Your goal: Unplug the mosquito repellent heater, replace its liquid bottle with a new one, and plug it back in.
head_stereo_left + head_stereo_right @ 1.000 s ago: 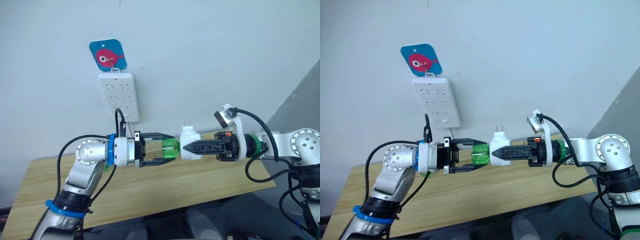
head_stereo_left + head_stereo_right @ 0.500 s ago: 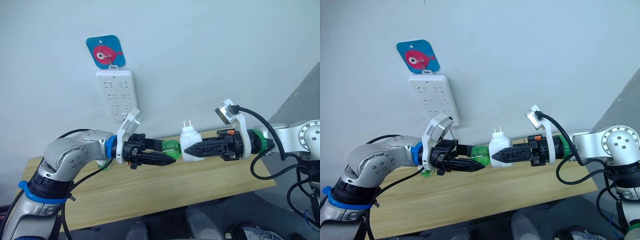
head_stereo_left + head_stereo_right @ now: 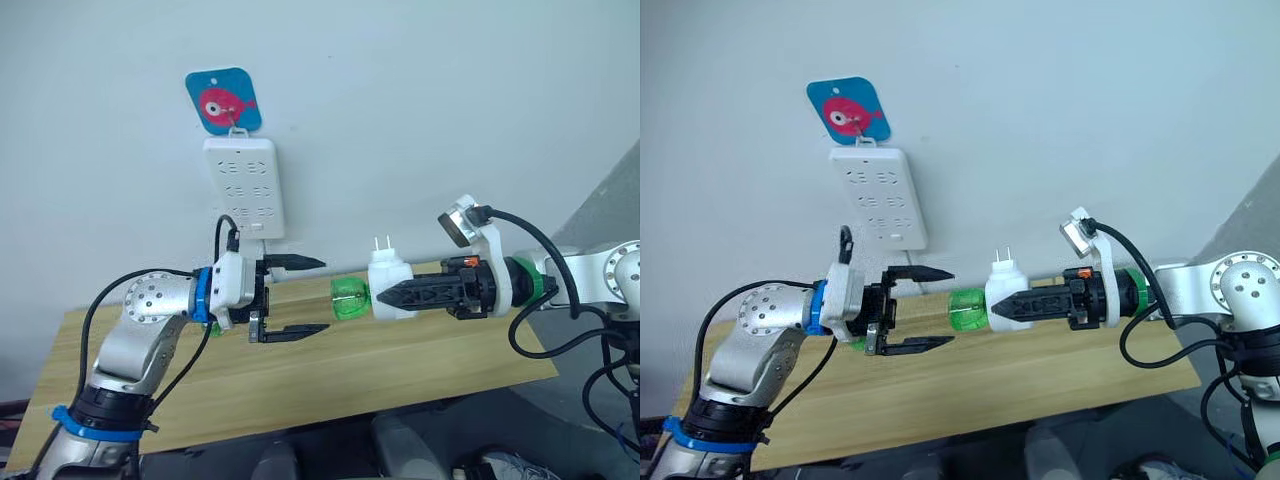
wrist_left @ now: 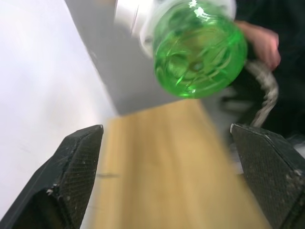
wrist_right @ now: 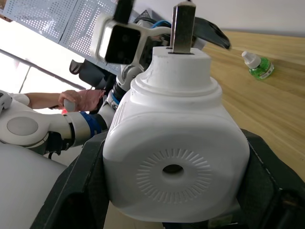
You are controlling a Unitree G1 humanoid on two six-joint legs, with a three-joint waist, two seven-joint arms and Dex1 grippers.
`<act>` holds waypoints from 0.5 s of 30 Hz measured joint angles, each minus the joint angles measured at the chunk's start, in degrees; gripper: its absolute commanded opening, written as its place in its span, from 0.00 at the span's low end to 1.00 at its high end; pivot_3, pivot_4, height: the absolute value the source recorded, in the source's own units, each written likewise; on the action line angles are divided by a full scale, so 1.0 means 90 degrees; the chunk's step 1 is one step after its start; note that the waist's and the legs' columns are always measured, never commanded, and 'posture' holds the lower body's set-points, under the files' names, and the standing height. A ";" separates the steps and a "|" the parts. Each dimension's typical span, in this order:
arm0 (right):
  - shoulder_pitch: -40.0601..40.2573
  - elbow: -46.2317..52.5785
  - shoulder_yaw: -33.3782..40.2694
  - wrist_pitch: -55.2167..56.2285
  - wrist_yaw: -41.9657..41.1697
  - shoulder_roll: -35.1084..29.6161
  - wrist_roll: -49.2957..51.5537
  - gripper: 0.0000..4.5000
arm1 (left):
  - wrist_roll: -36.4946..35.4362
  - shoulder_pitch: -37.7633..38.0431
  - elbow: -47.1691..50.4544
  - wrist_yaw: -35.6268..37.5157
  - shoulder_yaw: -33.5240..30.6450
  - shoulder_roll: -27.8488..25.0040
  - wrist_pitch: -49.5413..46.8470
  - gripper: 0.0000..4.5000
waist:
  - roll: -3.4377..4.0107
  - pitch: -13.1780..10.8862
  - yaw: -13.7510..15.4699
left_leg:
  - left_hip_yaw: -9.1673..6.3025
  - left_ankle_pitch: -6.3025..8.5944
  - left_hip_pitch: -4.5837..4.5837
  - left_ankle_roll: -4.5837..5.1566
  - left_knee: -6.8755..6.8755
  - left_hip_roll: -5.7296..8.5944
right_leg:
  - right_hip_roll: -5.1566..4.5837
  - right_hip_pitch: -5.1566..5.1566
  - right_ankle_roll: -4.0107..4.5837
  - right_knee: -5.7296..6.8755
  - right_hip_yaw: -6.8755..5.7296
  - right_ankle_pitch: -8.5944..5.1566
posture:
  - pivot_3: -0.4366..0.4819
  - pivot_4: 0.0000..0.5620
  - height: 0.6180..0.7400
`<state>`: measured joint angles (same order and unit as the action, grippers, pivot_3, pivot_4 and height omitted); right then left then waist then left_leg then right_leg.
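Alignment is what matters here: the mosquito repellent heater (image 3: 392, 288) hangs in mid-air above the wooden table (image 3: 300, 385), below and off to the robot's right of the wall-hung power strip (image 3: 245, 187), clamped between the black fingers of the right gripper (image 3: 385, 296), prongs up. Its green liquid bottle (image 3: 350, 298) sticks out sideways from the heater toward the robot's left, so the bottle's long axis runs roughly level, in line with both forearms. The left gripper (image 3: 320, 295) faces it head-on with its fingers spread wide, holding nothing, the tips just short of the bottle's base; in the left wrist view that round green base (image 4: 200, 50) sits between the two pads but off-centre (nearer one side of the gap, it seems). The left arm is plainly the one to take the bottle, and it probably needs a small re-centring before advancing along that axis. A spare small green bottle (image 5: 257, 65) lies on the table.
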<state>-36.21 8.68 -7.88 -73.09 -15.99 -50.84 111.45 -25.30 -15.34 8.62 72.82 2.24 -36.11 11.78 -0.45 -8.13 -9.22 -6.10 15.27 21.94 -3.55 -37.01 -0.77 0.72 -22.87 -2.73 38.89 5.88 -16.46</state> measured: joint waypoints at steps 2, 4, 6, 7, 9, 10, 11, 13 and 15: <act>0.0040 -0.0006 0.0000 0.0004 0.0003 0.0006 0.0001 0.67 | 0.0253 -0.0011 -0.0309 0.0063 -0.0052 0.0241 0.1045 1.00 | -0.0001 0.0000 0.0026 | 0.0001 0.0000 0.0002 0.0000 -0.0001 0.0000 | -0.0001 0.0000 0.0000 -0.0001 0.0000 0.0001 | 0.29 0.18 0.95; 0.0086 -0.0021 0.0000 0.0014 0.0018 0.0038 0.0001 0.67 | 0.0518 -0.0079 -0.0593 0.0034 -0.0045 0.0474 0.1937 1.00 | -0.0001 0.0000 0.0038 | 0.0001 0.0000 0.0003 0.0000 -0.0001 0.0000 | -0.0002 0.0000 0.0002 -0.0002 0.0001 0.0004 | 0.28 0.17 0.95; 0.0089 -0.0031 0.0000 0.0024 0.0030 0.0085 0.0001 0.67 | 0.0746 -0.0195 -0.0760 -0.0049 -0.0034 0.0636 0.2504 1.00 | -0.0001 0.0001 0.0039 | 0.0000 0.0000 0.0003 0.0000 -0.0001 0.0000 | -0.0002 0.0000 0.0005 0.0000 0.0000 0.0006 | 0.28 0.17 0.95; 0.0089 -0.0032 0.0000 0.0026 0.0039 0.0104 0.0001 0.67 | 0.0853 -0.0264 -0.0825 -0.0115 -0.0021 0.0718 0.2765 1.00 | -0.0001 0.0001 0.0039 | -0.0001 0.0000 0.0003 0.0000 -0.0001 0.0000 | -0.0002 0.0000 0.0005 0.0001 0.0000 0.0007 | 0.28 0.16 0.95; 0.0089 -0.0033 0.0000 0.0029 0.0072 0.0150 0.0001 0.67 | 0.0988 -0.0367 -0.0870 -0.0202 0.0063 0.0820 0.3134 1.00 | -0.0001 0.0002 0.0033 | -0.0001 0.0000 0.0003 0.0000 -0.0001 0.0000 | -0.0002 0.0000 0.0006 0.0002 0.0000 0.0009 | 0.28 0.16 0.95; 0.0089 -0.0033 0.0000 0.0030 0.0101 0.0170 0.0001 0.67 | 0.1042 -0.0395 -0.0925 -0.0267 0.0115 0.0853 0.3300 1.00 | -0.0001 0.0003 0.0027 | -0.0001 0.0000 0.0003 0.0000 -0.0001 0.0000 | -0.0002 0.0000 0.0005 0.0002 0.0000 0.0008 | 0.28 0.16 0.95; 0.0091 -0.0033 0.0000 0.0030 0.0121 0.0181 0.0001 0.67 | 0.1082 -0.0396 -0.0956 -0.0306 0.0155 0.0875 0.3394 1.00 | -0.0001 0.0003 0.0018 | -0.0002 0.0000 0.0003 0.0000 -0.0001 0.0000 | -0.0002 0.0000 0.0005 0.0004 0.0000 0.0008 | 0.28 0.16 0.95; 0.0098 -0.0033 0.0000 0.0034 0.0142 0.0200 0.0001 0.67 | 0.1139 -0.0396 -0.0995 -0.0406 0.0252 0.0902 0.3549 1.00 | -0.0001 0.0003 -0.0004 | -0.0004 0.0000 0.0003 0.0000 -0.0002 0.0000 | -0.0002 0.0000 0.0005 0.0005 -0.0002 0.0008 | 0.28 0.16 0.95; 0.0112 -0.0033 0.0000 0.0049 0.0155 0.0215 0.0001 0.67 | 0.1174 -0.0396 -0.0998 -0.0524 0.0320 0.0905 0.3650 1.00 | -0.0001 0.0003 -0.0020 | -0.0006 0.0000 0.0002 0.0000 -0.0003 0.0000 | -0.0002 0.0000 0.0004 0.0007 -0.0003 0.0008 | 0.28 0.16 0.95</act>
<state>-35.20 8.39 -7.88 -72.65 -14.59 -48.90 111.46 -14.73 -18.90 -0.36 68.10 5.12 -27.96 44.62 -0.46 -8.11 -9.39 -6.15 15.27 21.96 -3.55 -37.03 -0.76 0.70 -22.87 -2.69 38.95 5.86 -16.39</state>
